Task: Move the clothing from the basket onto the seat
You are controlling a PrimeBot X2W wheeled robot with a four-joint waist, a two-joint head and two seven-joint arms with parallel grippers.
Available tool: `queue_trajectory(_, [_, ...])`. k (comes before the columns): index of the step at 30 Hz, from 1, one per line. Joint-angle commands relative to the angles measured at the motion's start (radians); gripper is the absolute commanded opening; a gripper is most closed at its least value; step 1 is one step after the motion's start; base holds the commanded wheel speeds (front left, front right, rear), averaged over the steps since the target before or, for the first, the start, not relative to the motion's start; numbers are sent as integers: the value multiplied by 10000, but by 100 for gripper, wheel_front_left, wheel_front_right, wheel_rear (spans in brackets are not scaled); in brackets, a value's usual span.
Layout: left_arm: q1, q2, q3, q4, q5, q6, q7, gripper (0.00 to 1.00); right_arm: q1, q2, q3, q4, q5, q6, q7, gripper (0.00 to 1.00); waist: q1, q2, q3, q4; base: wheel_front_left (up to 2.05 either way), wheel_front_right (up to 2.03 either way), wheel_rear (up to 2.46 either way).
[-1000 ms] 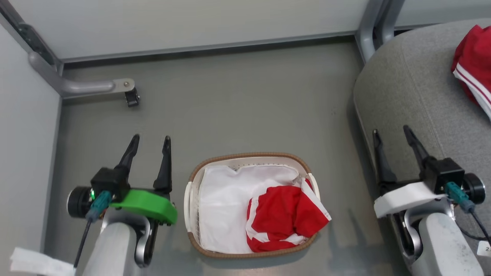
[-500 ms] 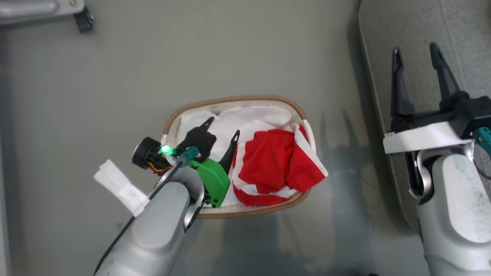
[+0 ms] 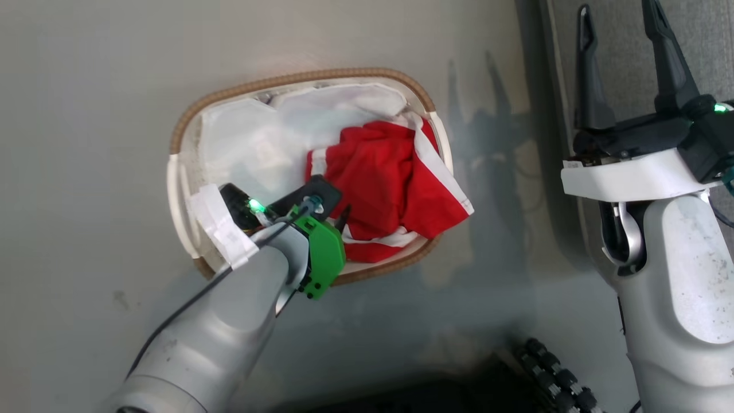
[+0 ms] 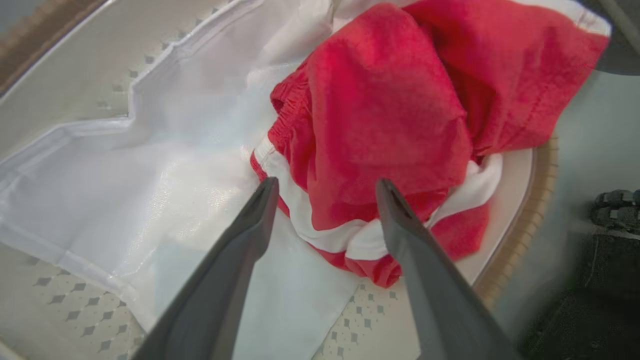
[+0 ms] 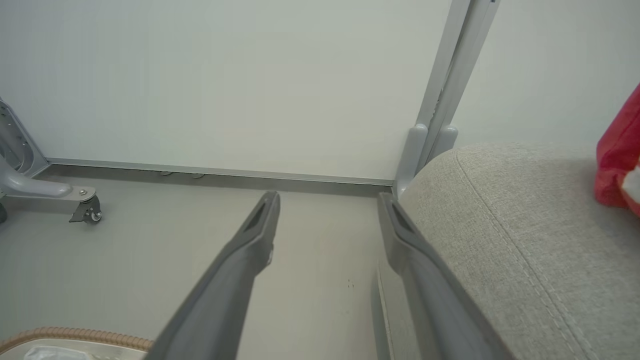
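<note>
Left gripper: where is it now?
The left gripper is open inside the basket, lower left of centre in the head view; its fingertips flank the white-striped near edge of the clothing, white liner beside it.

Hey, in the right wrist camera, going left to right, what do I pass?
First the caster wheel → right tool, open → grey seat → red clothing lying on it.
</note>
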Motion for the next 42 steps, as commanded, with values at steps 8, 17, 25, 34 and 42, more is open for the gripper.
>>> queue_trajectory(8, [-1067,99,-71,1219,-106,-20,54,100,-366,-18,264,-378,546,-14,-24,100,-2,0,1549,-1280,0,0,0])
queue_trajectory(17, [-1564,127,34,1958,-367,-14,-299,0,-402,-22,486,-555,854,-14,-24,100,-2,0,1700,-1547,0,0,0])
queue_trajectory(25, [-1373,72,-32,1836,-732,-18,-1059,0,-355,-24,395,-327,750,-14,-24,100,-2,0,1364,-1352,0,0,0])
queue_trajectory(34, [-1008,49,-598,1311,-1144,-20,-1838,0,135,-30,209,475,258,-14,-24,100,-2,0,-241,-511,0,0,0])
queue_trajectory(42, [-325,231,-1379,477,-1745,-21,-2204,0,1088,-33,-42,1618,-117,-14,-22,100,-2,0,-2638,332,0,0,0])
